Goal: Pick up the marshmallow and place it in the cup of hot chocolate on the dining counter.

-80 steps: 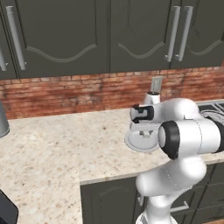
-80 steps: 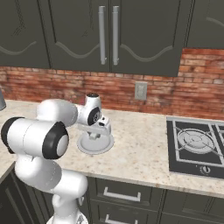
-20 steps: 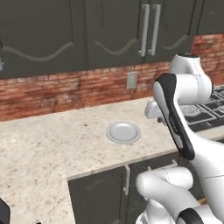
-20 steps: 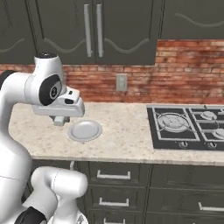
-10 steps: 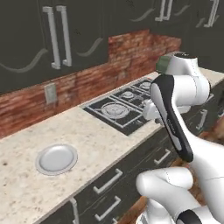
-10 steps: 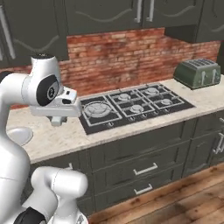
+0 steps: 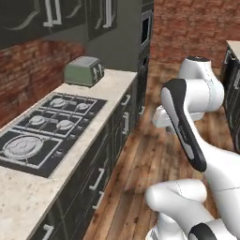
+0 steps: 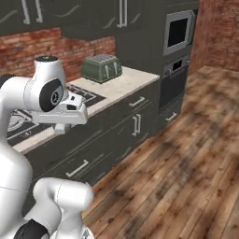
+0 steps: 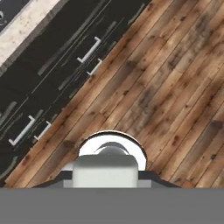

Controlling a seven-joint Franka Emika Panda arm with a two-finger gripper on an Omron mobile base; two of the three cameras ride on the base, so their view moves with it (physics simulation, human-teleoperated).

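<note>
Marshmallow (image 9: pixel 105 170) hiding clamped fingers' tips

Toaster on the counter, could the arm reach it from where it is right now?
Probably not as things stand. The toaster sits far off at the counter's end, beyond the hob, while the gripper hangs over the wooden floor, shut on the marshmallow.

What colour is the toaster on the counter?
Dark green, with a greyer top; the toaster shows best in the right base view.
</note>
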